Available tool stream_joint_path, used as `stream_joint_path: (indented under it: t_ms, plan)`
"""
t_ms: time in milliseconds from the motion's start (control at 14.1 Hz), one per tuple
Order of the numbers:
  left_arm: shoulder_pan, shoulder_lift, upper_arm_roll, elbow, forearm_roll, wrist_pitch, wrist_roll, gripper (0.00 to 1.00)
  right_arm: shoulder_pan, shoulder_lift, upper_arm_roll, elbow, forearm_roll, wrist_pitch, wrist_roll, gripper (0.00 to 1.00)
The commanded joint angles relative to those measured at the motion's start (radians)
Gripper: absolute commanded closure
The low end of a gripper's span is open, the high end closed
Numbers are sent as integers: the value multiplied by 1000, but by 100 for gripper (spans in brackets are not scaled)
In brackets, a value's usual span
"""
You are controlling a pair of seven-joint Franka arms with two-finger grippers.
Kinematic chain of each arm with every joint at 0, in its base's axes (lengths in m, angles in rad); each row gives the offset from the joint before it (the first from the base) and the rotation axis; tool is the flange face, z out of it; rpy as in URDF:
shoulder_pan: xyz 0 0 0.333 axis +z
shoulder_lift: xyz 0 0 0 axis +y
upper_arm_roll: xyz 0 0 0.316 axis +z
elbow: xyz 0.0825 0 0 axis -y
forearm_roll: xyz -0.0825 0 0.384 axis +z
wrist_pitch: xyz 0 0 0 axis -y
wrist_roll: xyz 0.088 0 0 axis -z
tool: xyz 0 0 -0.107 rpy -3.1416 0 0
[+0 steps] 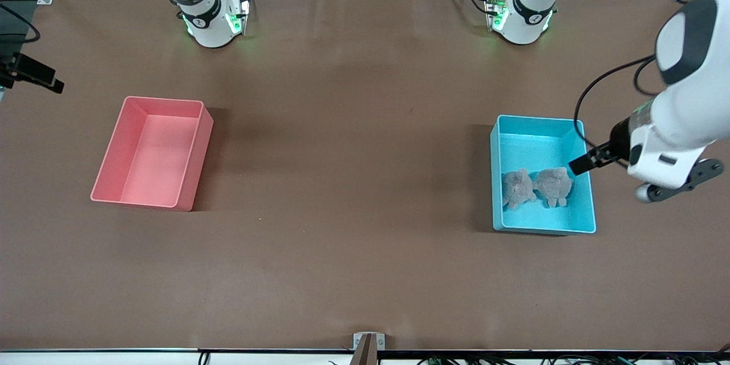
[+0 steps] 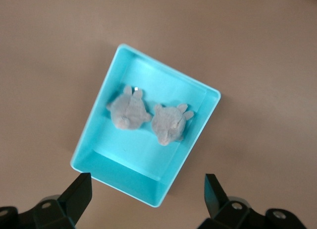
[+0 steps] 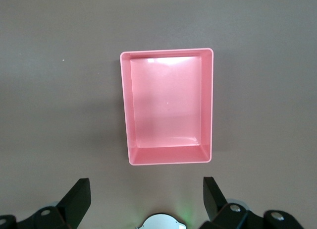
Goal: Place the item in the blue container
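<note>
On the brown table point(image 1: 353, 182), toward my right arm's end, sits the pink bin point(image 1: 153, 151). It has nothing in it. My right hand point(image 3: 146, 199) hangs high over the table just beside that bin. Its fingers are spread wide apart and hold nothing. That arm is moving.

Toward my left arm's end sits the blue container point(image 1: 542, 174). Two soft gray toys lie in it, side by side on the flat bottom, in the part nearer the front camera. One gray toy point(image 1: 518, 188) is closer to the middle of the table. The other gray toy point(image 1: 554, 186) is close beside it and may just touch it. Both are all the way inside the walls.

My left hand point(image 2: 148, 197) is up in the air, over the container's edge at my left arm's end of the table. Its fingers are spread wide apart and it holds nothing.

I see no more toys out on the table, so I think the job is almost done. To finish well, I should lift my left hand straight up and away. I should keep my fingers apart so they do not catch a toy or bump the thin blue wall. A bump could push the light container along the table.
</note>
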Motion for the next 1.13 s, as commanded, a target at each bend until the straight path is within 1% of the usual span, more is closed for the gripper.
stream_joint_path:
  t_ms: [0, 213, 283, 354, 496, 780, 992, 1063]
  plan:
    - [18, -114, 4, -13, 21, -25, 144, 0, -22, -47, 8, -36, 6, -8, -24, 0]
    - [30, -185, 3, -23, 8, -109, 198, 0, -22, -60, 10, -31, 3, -25, -25, 0]
    - [32, -196, 1, -28, 5, -134, 230, 0, -22, -62, 11, -25, 3, -25, -24, 0]
    - [33, -212, 4, -36, 4, -157, 303, 0, -20, -64, 11, -16, 4, -31, -24, 0]
    - [61, -258, 9, -81, 2, -160, 372, 0, -17, -64, 17, -14, 6, -42, -25, 0]
    - [70, -341, 12, -221, -30, -105, 372, 0, -17, -65, 14, -8, 12, -68, -29, 0]
    - [75, -349, 10, -220, -30, -119, 368, 0, -19, -68, 10, -6, 20, -76, -68, 0]
    - [73, -348, 10, -218, -32, -119, 368, 0, -19, -68, 7, -5, 36, -75, -70, 0]
